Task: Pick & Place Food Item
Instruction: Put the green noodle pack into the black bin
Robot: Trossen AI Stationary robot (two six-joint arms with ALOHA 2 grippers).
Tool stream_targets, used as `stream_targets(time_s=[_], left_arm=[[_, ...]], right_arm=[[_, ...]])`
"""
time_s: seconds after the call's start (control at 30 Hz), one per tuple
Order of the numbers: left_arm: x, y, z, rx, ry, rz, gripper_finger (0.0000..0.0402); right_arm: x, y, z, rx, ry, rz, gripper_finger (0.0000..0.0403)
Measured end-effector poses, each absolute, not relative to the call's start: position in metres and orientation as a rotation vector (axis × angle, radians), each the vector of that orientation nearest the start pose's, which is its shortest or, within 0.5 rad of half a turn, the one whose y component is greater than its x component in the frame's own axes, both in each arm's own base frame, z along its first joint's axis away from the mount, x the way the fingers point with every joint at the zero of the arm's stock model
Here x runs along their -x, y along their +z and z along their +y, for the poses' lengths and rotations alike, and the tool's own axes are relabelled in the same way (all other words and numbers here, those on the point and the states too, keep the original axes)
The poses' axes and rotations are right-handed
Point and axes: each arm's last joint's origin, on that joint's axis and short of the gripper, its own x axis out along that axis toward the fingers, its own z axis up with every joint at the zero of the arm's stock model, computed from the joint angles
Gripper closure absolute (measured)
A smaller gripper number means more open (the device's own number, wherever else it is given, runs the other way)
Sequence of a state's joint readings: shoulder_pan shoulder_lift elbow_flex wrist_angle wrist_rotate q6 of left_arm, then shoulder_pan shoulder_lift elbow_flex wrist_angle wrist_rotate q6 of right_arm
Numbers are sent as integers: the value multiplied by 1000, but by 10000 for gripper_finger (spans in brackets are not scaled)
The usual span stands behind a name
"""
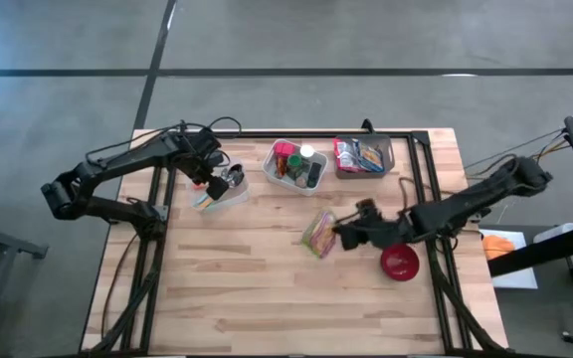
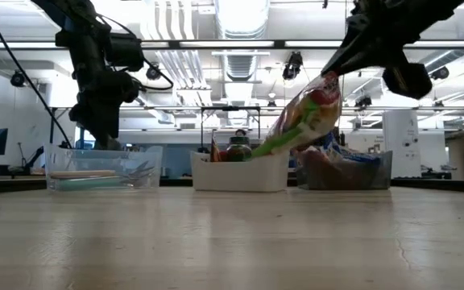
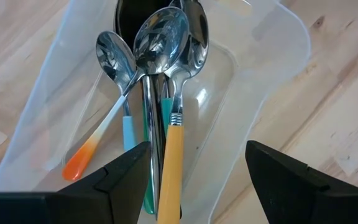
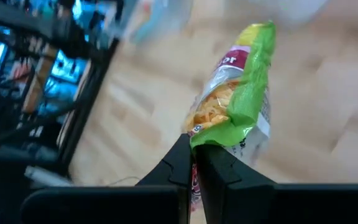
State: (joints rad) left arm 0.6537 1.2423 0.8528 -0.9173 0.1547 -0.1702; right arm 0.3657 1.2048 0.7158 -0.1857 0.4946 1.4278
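A snack bag (image 4: 235, 93), green and clear with orange pieces inside, is held by my right gripper (image 4: 194, 144), which is shut on it. From above, the bag (image 1: 318, 234) is over the table's middle, left of a red bowl (image 1: 399, 262). In the low view the bag (image 2: 304, 117) slants down from the gripper (image 2: 334, 71). My left gripper (image 3: 197, 180) stands open above a clear bin (image 1: 217, 191) of spoons (image 3: 160, 43) and touches nothing. My right gripper pinches the bag's green end seam (image 4: 211, 138) between its two fingers. The fingers come from the table's right side, slanting down. The bag reaches out beyond the fingertips and hangs tilted, lifted clear of the table (image 2: 280, 141).
A white bin (image 1: 294, 167) with jars and a grey bin (image 1: 363, 156) of packets stand at the far middle. Bare wood lies along the near half of the table (image 1: 267, 298). Dark frame rails (image 1: 428, 189) run along the table's sides.
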Motion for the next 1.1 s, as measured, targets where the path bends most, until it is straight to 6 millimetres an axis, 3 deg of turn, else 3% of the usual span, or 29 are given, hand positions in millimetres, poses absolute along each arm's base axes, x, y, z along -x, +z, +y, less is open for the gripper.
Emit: stream_targets(time_s=[0.53,0.73,0.9,1.1], left_arm=[[-171,223,125,723,579,1141,134],[-172,224,126,748,598,1125,134],[-171,224,126,775,617,1118,134],[-172,224,126,795,634,1112,134]], right_arm=[[-177,286,-23,-641,-722,219,394],[-166,309,-45,-338,-834,328,394],[-168,329,-56,-128,-944,467,395],[-176,328,-67,4,-1092,643,395]])
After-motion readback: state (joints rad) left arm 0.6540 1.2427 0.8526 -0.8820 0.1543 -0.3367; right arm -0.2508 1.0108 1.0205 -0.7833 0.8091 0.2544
